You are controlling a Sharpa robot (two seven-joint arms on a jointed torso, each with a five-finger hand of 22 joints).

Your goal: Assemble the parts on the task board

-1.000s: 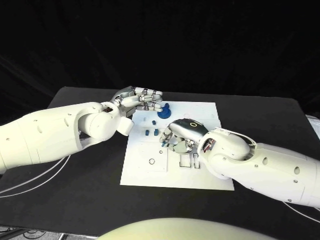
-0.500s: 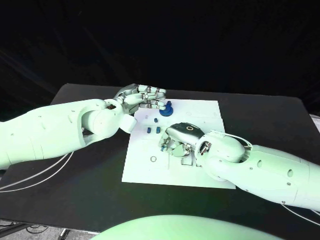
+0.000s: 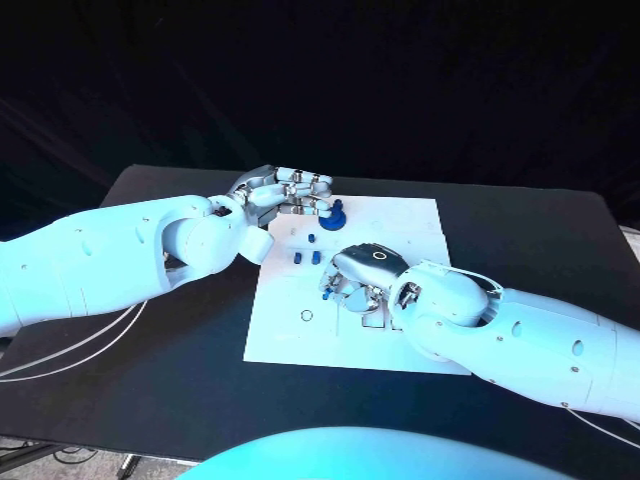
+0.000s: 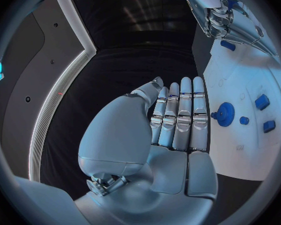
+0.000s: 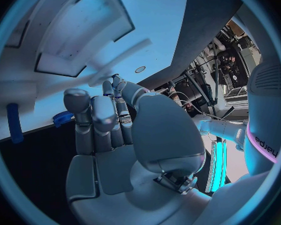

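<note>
Fingers [image 4: 178,116] of left hand [image 4: 154,135] straight together (holding nothing).

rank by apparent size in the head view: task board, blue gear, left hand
1. task board
2. left hand
3. blue gear

The hand sits above the board, nearer the camera, yet the order is plain.
</note>
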